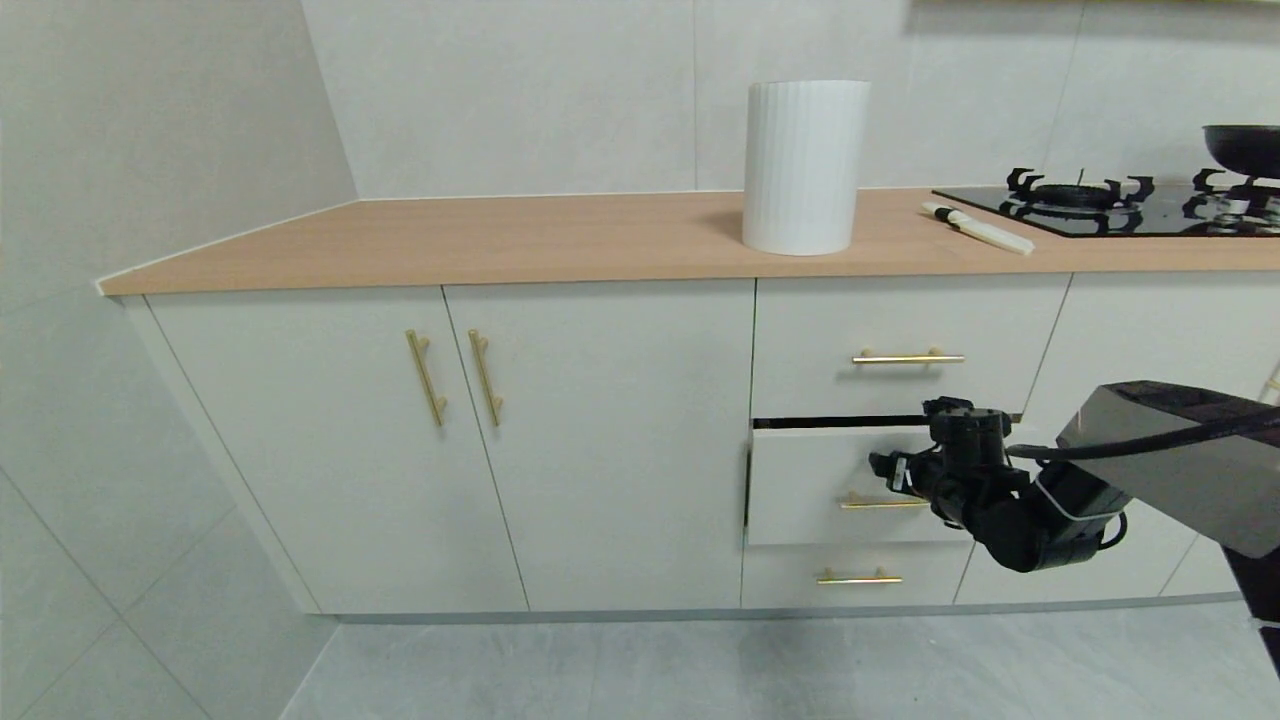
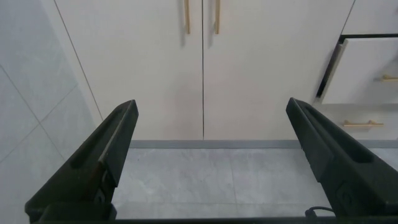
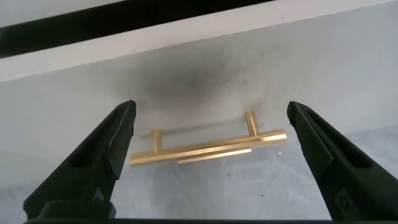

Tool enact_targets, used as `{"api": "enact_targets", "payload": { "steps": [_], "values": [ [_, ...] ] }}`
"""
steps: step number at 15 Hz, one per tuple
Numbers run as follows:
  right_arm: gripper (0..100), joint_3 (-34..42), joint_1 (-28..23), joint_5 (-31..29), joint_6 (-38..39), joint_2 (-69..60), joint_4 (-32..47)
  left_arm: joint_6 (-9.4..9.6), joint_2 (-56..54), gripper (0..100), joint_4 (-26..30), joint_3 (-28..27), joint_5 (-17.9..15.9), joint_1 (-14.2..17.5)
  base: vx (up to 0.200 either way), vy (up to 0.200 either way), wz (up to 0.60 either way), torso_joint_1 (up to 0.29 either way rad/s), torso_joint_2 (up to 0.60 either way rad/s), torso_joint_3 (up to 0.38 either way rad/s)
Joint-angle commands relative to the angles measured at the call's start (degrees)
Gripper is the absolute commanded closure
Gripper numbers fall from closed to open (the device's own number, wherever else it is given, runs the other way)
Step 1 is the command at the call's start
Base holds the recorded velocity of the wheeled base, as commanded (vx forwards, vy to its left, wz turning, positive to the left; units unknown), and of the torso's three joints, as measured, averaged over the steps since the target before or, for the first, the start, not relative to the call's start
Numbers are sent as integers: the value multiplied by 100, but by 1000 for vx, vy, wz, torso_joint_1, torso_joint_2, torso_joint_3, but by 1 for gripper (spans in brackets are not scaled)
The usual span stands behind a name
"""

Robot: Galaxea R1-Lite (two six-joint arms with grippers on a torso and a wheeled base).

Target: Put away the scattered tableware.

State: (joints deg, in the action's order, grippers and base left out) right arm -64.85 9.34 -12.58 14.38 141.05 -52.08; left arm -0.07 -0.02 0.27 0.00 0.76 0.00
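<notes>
1. Here, the right gripper (image 3: 209, 115) is held spread wide, grasping nothing, just before the handle (image 3: 208, 148) of a slightly pulled-out drawer (image 1: 810, 485).
2. The left gripper (image 2: 211, 112) is likewise spread, faced toward cabinet doors (image 2: 205, 62).
3. Above the right gripper, a pale utensil (image 1: 977, 229) is seen on the counter (image 1: 450, 240) near a white canister (image 1: 805, 167); its kind cannot be made out.

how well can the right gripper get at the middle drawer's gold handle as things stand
Likely yes: the right gripper is open and faces the gold handle squarely, with nothing between them. The middle drawer is slightly ajar.
</notes>
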Motion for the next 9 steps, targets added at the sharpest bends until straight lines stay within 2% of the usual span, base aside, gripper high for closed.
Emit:
{"api": "enact_targets", "payload": {
  "steps": [1, 9],
  "values": [
    [0, -194, -72, 10, 82, 178, -13, -1, 2, 0, 0, 0, 4, 0, 0, 0, 0, 0, 0, 0],
    [0, -968, -152, 1, 442, 617, -4, -1, 2, 0, 0, 0, -5, 0, 0, 0, 0, 0, 0, 0]
  ]
}}
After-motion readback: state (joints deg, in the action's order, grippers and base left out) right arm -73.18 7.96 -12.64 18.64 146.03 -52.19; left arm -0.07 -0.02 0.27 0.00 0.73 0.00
